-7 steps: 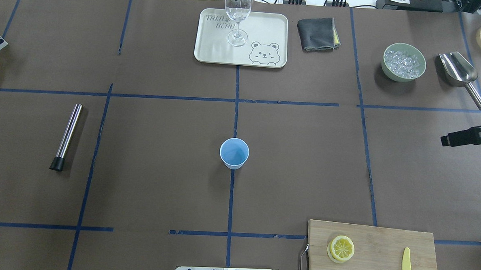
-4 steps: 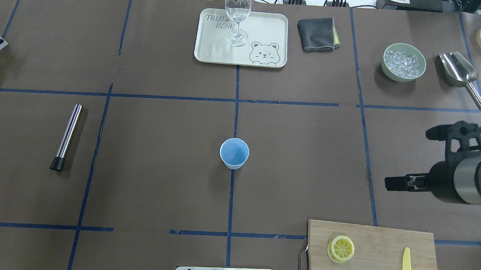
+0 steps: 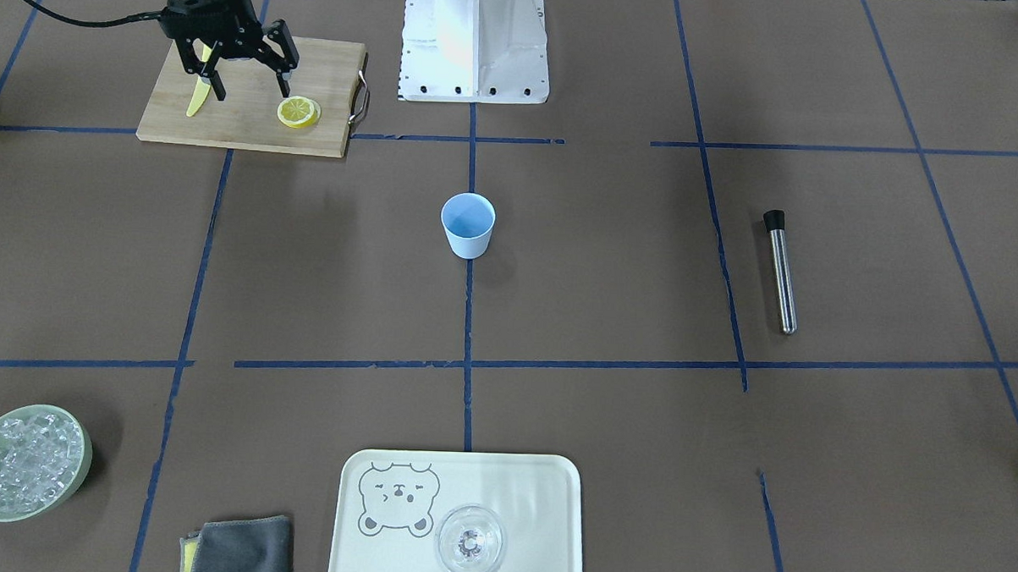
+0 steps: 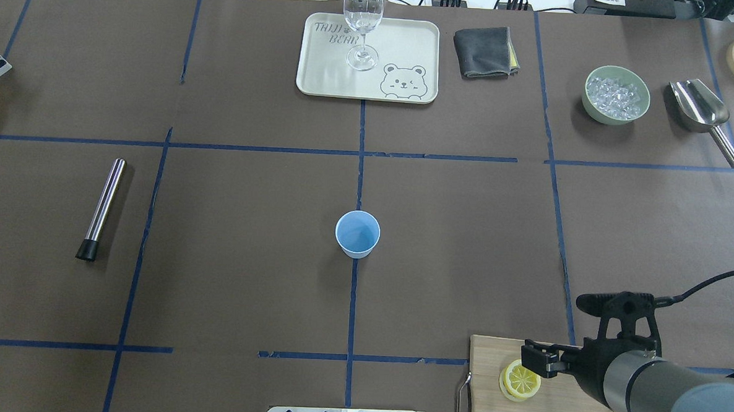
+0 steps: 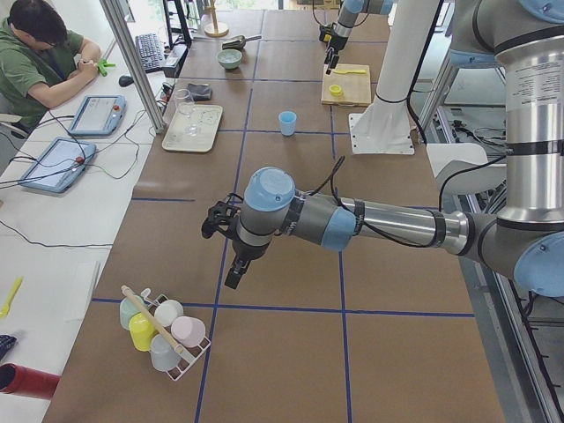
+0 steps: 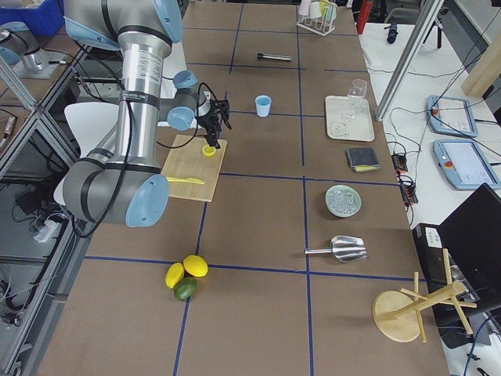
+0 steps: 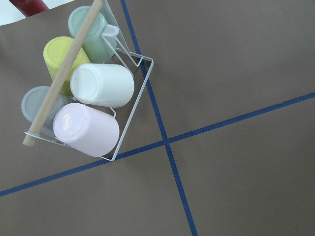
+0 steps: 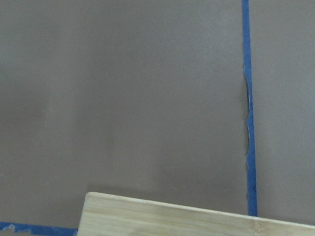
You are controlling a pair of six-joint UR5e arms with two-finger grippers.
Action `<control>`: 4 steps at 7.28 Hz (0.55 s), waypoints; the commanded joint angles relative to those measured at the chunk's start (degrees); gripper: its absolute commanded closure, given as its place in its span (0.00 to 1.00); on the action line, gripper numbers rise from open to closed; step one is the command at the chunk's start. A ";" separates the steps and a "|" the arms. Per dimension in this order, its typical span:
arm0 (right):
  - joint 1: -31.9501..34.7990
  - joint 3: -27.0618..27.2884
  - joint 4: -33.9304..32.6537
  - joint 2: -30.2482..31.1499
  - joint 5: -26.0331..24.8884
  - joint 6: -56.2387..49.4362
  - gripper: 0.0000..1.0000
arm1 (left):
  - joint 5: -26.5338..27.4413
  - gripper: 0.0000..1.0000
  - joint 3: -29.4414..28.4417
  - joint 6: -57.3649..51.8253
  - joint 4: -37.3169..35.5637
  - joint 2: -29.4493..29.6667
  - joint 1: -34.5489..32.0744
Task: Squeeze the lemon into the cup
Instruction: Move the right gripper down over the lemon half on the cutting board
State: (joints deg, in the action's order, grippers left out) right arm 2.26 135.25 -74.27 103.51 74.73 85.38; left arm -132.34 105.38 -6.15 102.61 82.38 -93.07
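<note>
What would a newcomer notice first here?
The right gripper hangs open over the bamboo cutting board on the robot's right, close to the lemon slice. The light-blue cup stands alone mid-table and looks empty.

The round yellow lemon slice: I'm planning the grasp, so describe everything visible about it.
The round yellow lemon slice lies flat, cut face up, with yellow rind and pale segmented flesh, near the handle end of the bamboo cutting board. The open right gripper hangs over the board, close beside the slice; contact cannot be told.
</note>
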 commanded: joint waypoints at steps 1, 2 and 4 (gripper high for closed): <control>-5.85 -3.22 0.26 -1.37 -4.23 7.57 0.00 | -0.02 0.00 0.00 0.00 0.31 -0.03 0.00; -6.47 -5.32 0.27 -3.73 -5.90 8.22 0.00 | -0.02 0.00 0.00 0.00 0.31 -0.03 0.00; -7.09 -6.92 0.09 -5.95 -6.96 8.22 0.00 | -0.02 0.00 0.00 0.00 1.44 -0.12 0.00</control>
State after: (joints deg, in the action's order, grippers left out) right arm -4.36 129.30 -74.09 98.65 68.68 93.36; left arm -132.36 105.42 -6.19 103.19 82.33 -93.08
